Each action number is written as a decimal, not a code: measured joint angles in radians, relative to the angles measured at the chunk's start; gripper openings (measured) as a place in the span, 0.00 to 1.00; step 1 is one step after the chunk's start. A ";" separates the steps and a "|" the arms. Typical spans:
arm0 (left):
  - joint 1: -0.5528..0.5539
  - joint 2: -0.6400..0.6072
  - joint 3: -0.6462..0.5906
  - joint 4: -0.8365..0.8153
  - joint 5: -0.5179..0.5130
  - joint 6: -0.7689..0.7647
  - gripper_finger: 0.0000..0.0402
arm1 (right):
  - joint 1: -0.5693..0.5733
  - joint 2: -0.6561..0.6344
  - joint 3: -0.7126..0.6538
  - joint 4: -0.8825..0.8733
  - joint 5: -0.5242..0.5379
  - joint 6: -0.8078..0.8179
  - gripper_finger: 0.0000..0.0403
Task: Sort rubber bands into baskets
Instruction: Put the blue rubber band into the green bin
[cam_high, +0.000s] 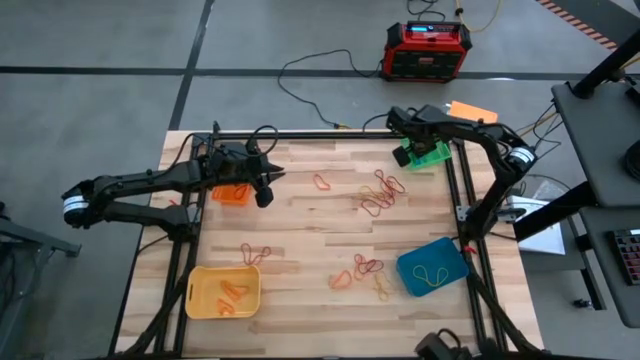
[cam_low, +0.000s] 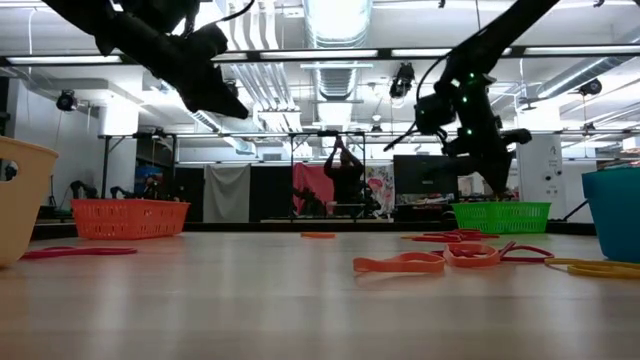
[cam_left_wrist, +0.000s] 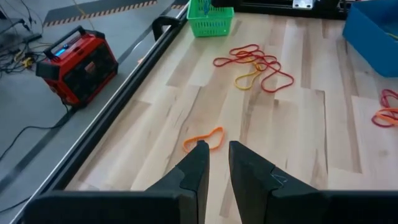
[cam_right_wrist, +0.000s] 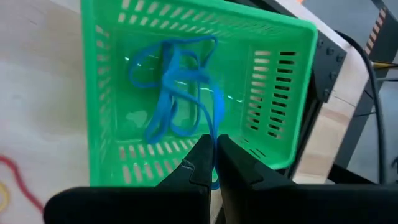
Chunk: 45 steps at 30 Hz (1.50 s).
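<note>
My right gripper hangs over the green basket at the table's far right and is shut on a blue rubber band. More blue bands lie on the basket's floor. My left gripper hovers above the table beside the orange basket, its fingers a narrow gap apart and empty. An orange band lies on the wood just ahead of it. Loose red and orange bands lie mid-table. The yellow basket and blue basket stand near the front. My right gripper pinches one strand of a blue rubber band between its two fingertips, coming from above and pointing down into the green basket. The rest of the band hangs slack below the fingers toward the basket's floor.
A red-black box stands on the floor beyond the far edge. More bands lie near the front and beside the blue basket. A black frame rail runs along the table's far edge.
</note>
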 joint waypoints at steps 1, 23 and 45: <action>0.000 0.000 0.000 0.001 0.000 0.000 0.12 | -0.005 0.000 -0.010 0.019 0.000 -0.010 0.02; 0.000 0.000 -0.001 -0.003 0.007 -0.041 0.12 | -0.013 0.000 -0.034 0.156 -0.001 -0.045 0.03; -0.005 0.000 -0.002 -0.003 0.008 -0.049 0.12 | -0.013 0.000 -0.033 0.159 -0.009 -0.041 0.03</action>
